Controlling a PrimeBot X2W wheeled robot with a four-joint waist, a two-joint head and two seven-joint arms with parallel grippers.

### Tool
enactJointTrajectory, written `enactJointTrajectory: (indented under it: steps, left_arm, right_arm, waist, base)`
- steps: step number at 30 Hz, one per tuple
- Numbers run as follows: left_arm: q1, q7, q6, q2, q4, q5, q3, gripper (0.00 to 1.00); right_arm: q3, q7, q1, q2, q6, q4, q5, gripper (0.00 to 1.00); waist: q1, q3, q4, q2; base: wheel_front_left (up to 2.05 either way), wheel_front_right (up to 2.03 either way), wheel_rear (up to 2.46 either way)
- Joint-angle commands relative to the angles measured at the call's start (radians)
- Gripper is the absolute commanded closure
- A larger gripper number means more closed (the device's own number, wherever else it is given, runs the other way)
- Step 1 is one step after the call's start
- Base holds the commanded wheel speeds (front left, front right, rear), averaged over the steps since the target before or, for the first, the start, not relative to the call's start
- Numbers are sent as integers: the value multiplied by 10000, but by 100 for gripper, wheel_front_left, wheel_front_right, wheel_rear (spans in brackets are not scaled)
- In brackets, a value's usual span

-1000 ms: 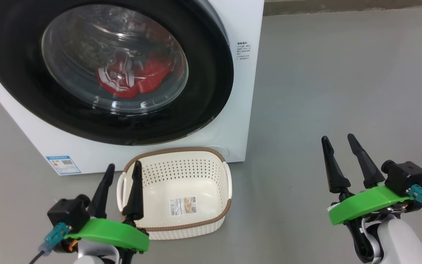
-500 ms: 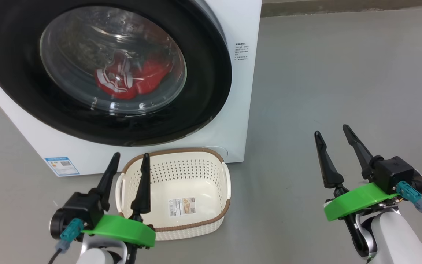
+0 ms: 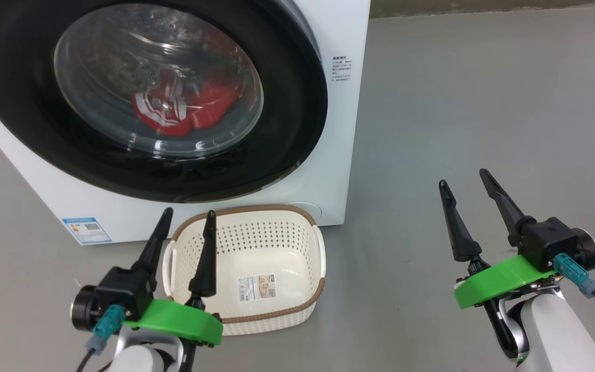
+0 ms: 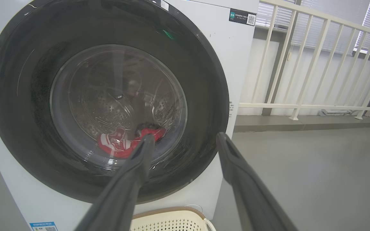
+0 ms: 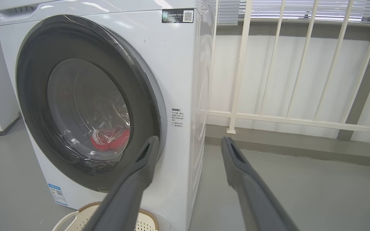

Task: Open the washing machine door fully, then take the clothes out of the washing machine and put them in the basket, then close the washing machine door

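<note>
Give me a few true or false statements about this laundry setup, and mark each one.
1. The clothes are in the basket. False: they lie inside the washer, behind the glass of the door.
2. The basket stands on the floor in front of the washer. True.
3. The left gripper grips the basket rim. False: it is open and holds nothing.
4. The right gripper is open. True.
</note>
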Motion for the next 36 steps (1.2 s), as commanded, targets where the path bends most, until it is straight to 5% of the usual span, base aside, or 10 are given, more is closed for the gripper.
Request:
enactJointTrajectory:
  steps: [1, 17, 18, 19, 21, 36]
  left_arm:
    - [-412, -120, 56, 173, -283, 73, 264, 0]
    - [-590, -120, 95, 173, -406, -156, 119, 0]
    - [-598, -120, 97, 173, -432, -163, 113, 0]
    - [-613, -120, 97, 173, -465, -172, 104, 0]
    - [-657, -120, 100, 173, -547, -181, 79, 0]
    - [-1198, -120, 382, 173, -1588, -186, -143, 0]
  right_arm:
    - [197, -65, -394, -51, 6, -269, -97, 0]
    - [77, -65, -550, -51, 6, -334, -118, 0]
    - [62, -65, -565, -51, 6, -323, -100, 16]
    - [45, -65, -592, -51, 6, -319, -77, 60]
    - [10, -65, -671, -51, 6, -308, 8, 98]
    - [-463, -65, -2092, -51, 6, -547, 1561, 100]
  waist:
    - [-1, 3, 2, 0]
    - [-1, 352, 241, 0]
    - [-1, 409, 270, 0]
    - [-1, 470, 299, 0]
    - [-1, 619, 362, 0]
    - [-1, 2272, 795, 0]
  base:
    - [0, 0, 0]
    - [0, 0, 0]
    - [0, 0, 0]
    - [0, 0, 0]
    - [0, 0, 0]
    - [0, 0, 0]
